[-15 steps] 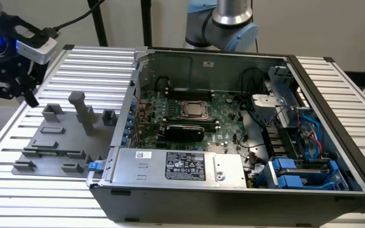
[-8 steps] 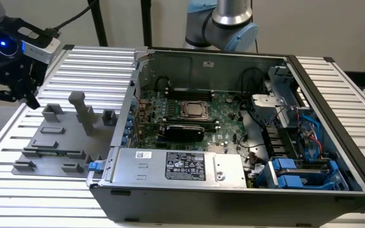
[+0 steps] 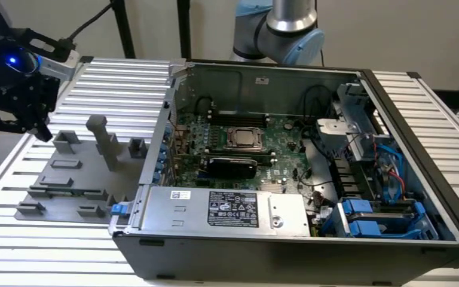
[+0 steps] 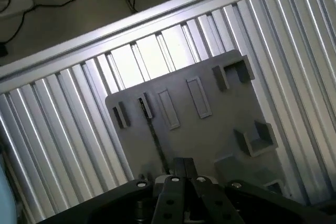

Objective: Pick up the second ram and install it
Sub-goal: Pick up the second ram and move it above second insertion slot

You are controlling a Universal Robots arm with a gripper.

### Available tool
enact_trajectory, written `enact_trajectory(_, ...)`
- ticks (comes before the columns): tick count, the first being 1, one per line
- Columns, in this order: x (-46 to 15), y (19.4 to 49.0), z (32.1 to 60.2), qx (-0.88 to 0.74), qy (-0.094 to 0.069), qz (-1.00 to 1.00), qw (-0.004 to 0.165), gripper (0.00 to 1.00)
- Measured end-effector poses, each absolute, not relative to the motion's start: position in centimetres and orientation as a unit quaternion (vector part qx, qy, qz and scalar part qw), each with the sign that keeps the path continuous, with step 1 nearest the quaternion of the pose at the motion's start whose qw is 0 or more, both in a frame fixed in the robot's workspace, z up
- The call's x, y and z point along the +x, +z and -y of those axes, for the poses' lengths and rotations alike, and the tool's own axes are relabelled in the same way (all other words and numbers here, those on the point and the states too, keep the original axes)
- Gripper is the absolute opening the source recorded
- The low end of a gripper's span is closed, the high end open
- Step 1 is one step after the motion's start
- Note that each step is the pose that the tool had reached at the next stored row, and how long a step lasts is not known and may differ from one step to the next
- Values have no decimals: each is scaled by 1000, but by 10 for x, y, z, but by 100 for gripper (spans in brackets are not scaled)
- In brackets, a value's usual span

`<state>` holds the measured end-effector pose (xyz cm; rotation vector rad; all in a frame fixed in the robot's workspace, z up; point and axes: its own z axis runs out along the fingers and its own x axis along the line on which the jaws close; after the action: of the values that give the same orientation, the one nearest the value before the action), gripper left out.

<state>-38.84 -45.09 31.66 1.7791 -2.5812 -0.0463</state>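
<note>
Hand [image 3: 18, 122]: hovers over the grey tray [image 4: 210, 140], on the exterior view's left of the PC case [image 3: 293, 254]. Nothing in it that I can see, and the fingers are together.
Second ram [image 4: 154, 135]: pretty sure it's the thin dark strip standing on edge in the tray, running from a small bracket toward the hand. Not picked up yet.
How it'll handle: my guess is light, stiff and thin, but fragile. Chips and contact edge don't want squeezing or scraping.
Where to grab: I'd pinch the two flat faces near the middle of the top edge so it stays level and doesn't twist.
Tray contents: grey blocks and brackets, some upright, plus that strip. It sits on the ribbed metal surface [image 3: 54, 251].
Case contents: green motherboard [image 3: 285, 149] with the silver CPU [image 3: 245, 138], a labelled power supply [image 3: 229, 209] along the front, blue drive carriers [image 3: 373, 221], loose cables.
Slots: dark area just beside the CPU, can't tell what's filled.
</note>
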Motion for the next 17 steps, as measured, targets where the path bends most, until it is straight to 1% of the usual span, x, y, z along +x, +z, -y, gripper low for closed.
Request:
enact_trajectory(9,-388,302,451,628,-14,778,4,0)
enact_trajectory(17,-388,288,456,649,-14,761,5,0)
